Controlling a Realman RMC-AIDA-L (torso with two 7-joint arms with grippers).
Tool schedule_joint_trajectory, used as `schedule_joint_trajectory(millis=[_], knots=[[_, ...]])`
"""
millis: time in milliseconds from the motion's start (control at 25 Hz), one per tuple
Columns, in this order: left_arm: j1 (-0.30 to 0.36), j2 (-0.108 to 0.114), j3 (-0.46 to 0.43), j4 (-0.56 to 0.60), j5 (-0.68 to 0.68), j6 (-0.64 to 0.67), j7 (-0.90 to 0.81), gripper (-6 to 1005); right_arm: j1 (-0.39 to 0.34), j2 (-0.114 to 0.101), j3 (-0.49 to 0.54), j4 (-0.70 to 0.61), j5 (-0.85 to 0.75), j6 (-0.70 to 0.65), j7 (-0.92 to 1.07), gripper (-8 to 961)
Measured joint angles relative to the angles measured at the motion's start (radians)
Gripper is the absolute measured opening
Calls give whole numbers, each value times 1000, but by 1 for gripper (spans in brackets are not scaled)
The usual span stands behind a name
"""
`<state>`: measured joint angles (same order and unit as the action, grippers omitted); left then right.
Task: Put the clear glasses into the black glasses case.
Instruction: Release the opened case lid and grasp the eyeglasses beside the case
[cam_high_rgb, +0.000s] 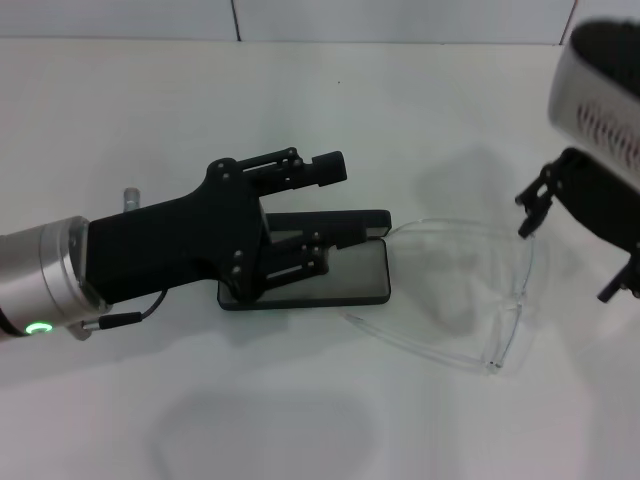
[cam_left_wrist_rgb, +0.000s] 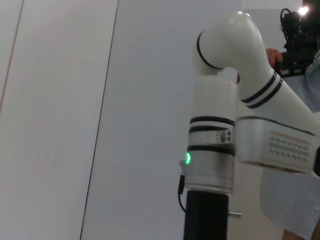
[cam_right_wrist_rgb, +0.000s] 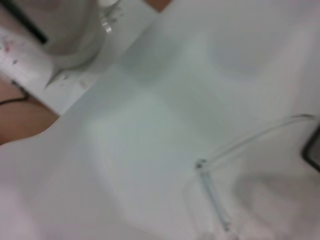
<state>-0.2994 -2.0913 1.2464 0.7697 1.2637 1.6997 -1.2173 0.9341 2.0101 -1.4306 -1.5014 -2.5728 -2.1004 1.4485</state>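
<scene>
A smooth white tabletop (cam_high_rgb: 300, 120) fills the head view. Along its far edge stands a pale wall of white panels (cam_high_rgb: 120, 18), split by two thin dark vertical seams (cam_high_rgb: 236, 20). Soft grey shadows lie on the tabletop's near part.

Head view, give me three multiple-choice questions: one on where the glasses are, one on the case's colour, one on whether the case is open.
1. Where do the clear glasses lie?
A. Inside the case
B. On the table beside the case, toward the robot's right
C. In the right tool

2. What colour is the glasses case?
A. Black
B. Red
C. White

3. What state is the case in?
A. Shut
B. Open
C. Upside down

Answers: 1 B, the frame rests on the white table. 2 A, its shell is black. 3 B, the left tool hovers above the raised lid, with the inner tray exposed.
</scene>
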Motion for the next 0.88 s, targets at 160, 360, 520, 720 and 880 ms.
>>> schedule_joint_trajectory(millis=[160, 360, 520, 720, 880], knots=[[3, -5, 4, 0, -2, -7, 0, 556, -20, 1, -77, -3, -4, 10, -40, 868], [0, -7, 30, -1, -2, -34, 0, 553, -44, 5, -146, 17, -21, 57, -72, 868], [-2, -5, 40, 0, -2, -48, -1, 550, -52, 9, -191, 61, -37, 96, -81, 869], [-3, -4, 36, 0, -2, -48, 0, 547, -68, 11, -226, 106, -53, 169, -96, 869], [-10, -4, 35, 0, -2, -54, 1, 545, -80, 13, -249, 134, -56, 225, -108, 868]])
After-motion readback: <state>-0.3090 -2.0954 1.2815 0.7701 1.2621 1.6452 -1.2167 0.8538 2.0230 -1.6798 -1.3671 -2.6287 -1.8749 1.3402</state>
